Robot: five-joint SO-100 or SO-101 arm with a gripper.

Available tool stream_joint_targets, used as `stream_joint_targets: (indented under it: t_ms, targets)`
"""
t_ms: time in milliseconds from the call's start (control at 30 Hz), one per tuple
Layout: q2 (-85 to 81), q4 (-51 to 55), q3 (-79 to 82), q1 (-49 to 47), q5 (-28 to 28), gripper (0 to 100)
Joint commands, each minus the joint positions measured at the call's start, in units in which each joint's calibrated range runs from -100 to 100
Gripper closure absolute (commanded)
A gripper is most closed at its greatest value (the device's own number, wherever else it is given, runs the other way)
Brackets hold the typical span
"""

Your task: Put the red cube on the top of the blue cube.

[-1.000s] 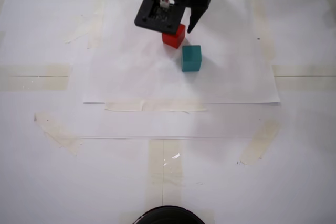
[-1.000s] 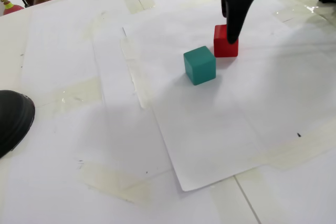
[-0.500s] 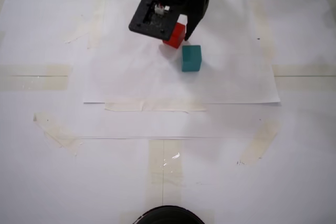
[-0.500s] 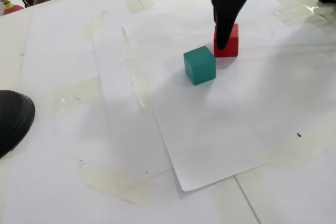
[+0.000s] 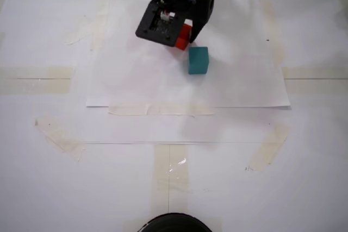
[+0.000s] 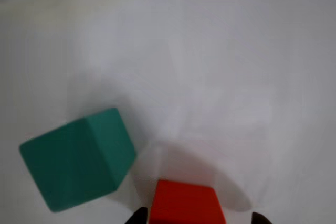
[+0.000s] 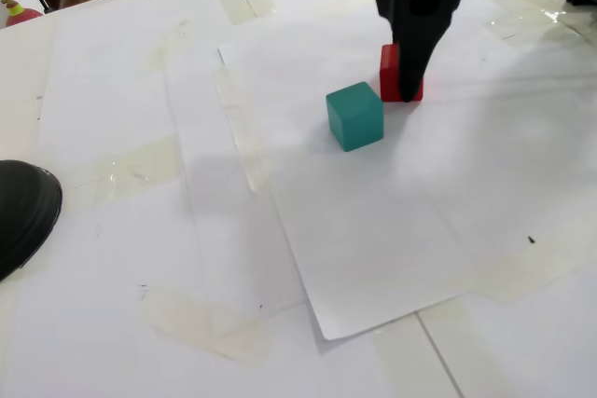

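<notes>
Looking down in a fixed view, we see the gripper (image 5: 184, 37) lowered over the red cube (image 5: 185, 35), which sits on a white paper sheet (image 5: 136, 80) just up and left of the blue cube (image 5: 198, 60), the two near but apart. In the wrist view the red cube (image 6: 185, 203) lies between two dark fingertips (image 6: 137, 216) at the bottom edge; they flank it closely, though we cannot tell if they press it. From another fixed view, a black finger (image 7: 412, 62) covers part of the red cube (image 7: 389, 69), with the blue cube (image 7: 354, 116) beside it.
</notes>
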Motion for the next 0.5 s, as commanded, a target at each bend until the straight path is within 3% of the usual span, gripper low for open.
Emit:
stream_joint_targets:
  t_ms: [0, 467]
  targets:
    - [-3.2, -1.1, 0.1, 0.4, -0.7, 73]
    - [-2.8, -4.9, 3.5, -0.4, -1.2, 75]
